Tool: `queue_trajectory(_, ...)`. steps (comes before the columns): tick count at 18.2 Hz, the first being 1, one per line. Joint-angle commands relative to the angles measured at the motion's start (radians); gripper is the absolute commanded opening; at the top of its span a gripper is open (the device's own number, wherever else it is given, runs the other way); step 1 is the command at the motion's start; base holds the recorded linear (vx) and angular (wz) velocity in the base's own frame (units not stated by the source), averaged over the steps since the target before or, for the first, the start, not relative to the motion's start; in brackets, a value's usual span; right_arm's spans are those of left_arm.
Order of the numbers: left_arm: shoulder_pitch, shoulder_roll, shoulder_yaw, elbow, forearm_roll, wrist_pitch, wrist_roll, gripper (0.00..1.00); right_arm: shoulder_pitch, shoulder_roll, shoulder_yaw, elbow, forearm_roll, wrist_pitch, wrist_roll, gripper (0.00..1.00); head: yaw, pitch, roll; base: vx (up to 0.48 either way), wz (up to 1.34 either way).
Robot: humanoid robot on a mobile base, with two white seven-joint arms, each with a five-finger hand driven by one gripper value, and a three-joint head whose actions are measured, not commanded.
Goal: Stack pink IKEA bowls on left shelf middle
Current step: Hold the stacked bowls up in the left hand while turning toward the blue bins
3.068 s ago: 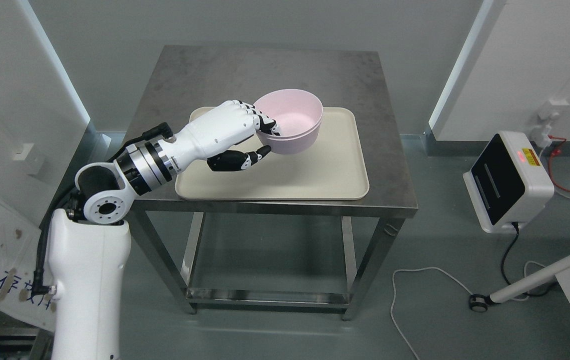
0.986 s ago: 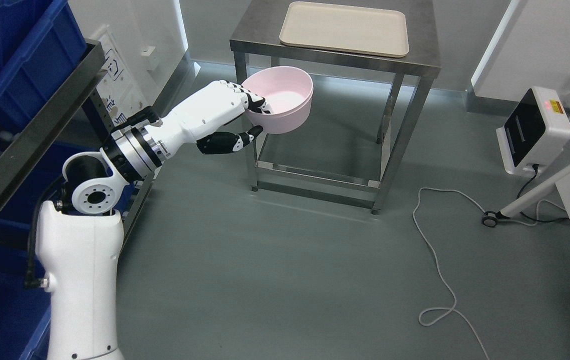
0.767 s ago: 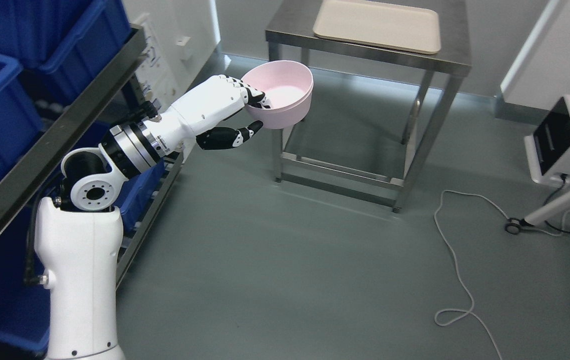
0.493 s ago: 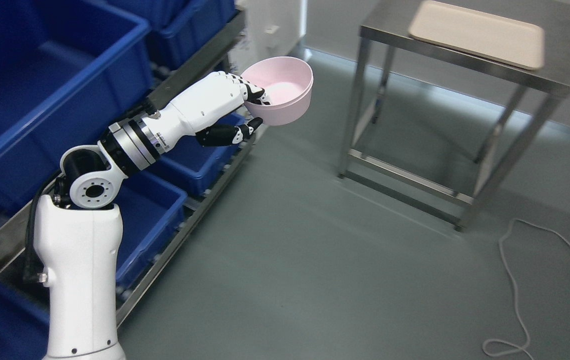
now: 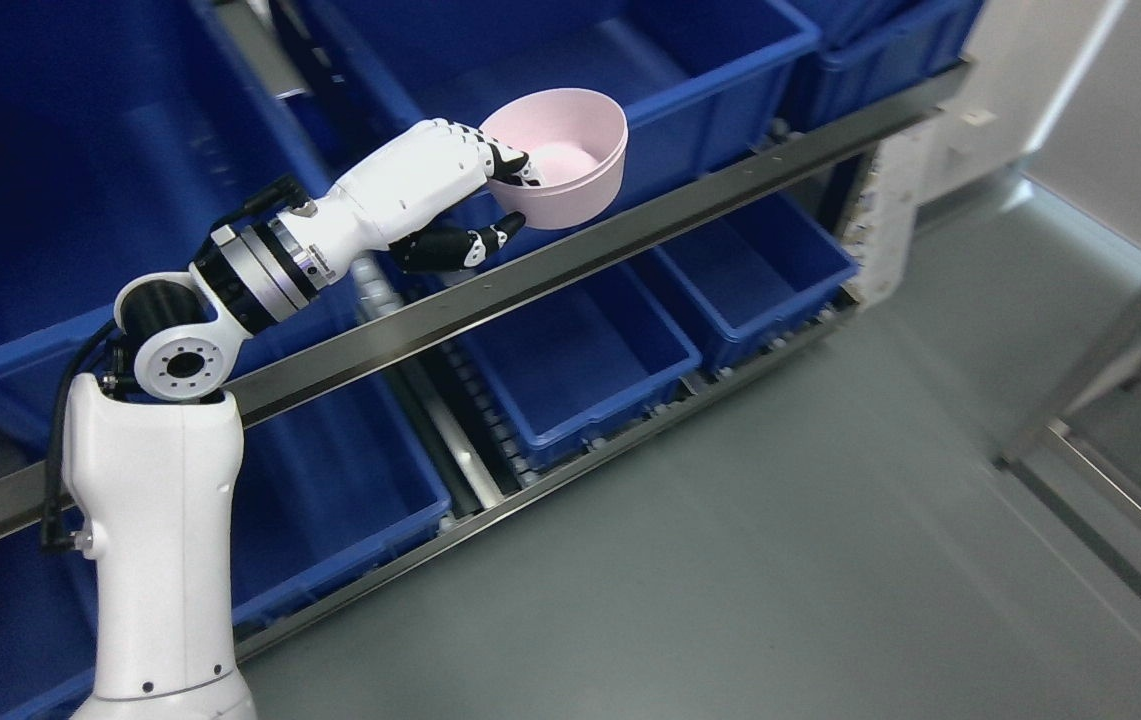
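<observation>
**Over the shelf rail: bowl being carried toward a bin**

At the upper middle of the head view, a pink bowl is being held by the left hand, whose arm is coming in from the lower left. The fingers are being hooked over the near rim into the bowl, while the thumb is being pressed up under the outer wall, so the bowl is being pinched at one side only. It is being held upright, slightly tilted, clear of everything beneath it. The right hand is not being shown.

Behind and below the bowl, a blue bin is being seen on the upper level of the shelf, just past the steel rail. Lower bins are being seen under that rail. No other pink bowl is being made out in any bin, though the view is blurred.

To do the step well, the bowl should probably be kept level and carried above the rail and the bin wall before being lowered. Because the grip is one-sided, a knock on the far rim would likely be twisting the bowl out of the pinch. The fingers should be being released only once the base is being supported.
</observation>
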Motion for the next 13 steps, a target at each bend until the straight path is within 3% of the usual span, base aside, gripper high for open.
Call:
queue_trajectory(1, -0.107, 0.017, -0.001, 0.000, -0.002, 0.026, 0.000, 0.03, 0.000, -0.017, -0.009, 0.000, 0.008, 0.001, 0.001, 1.00, 0.0000, 0.000, 0.000, -0.054, 1.06)
queue_trajectory(8, -0.187, 0.017, -0.010, 0.031, -0.103, 0.173, -0.007, 0.03, 0.000, -0.017, -0.009, 0.000, 0.008, 0.001, 0.001, 1.00, 0.0000, 0.000, 0.000, 0.006, 0.85)
queue_trajectory(13, -0.263, 0.106, -0.053, 0.236, -0.106, 0.201, -0.003, 0.04, 0.000, -0.017, -0.009, 0.000, 0.008, 0.001, 0.001, 1.00, 0.0000, 0.000, 0.000, 0.067, 0.48)
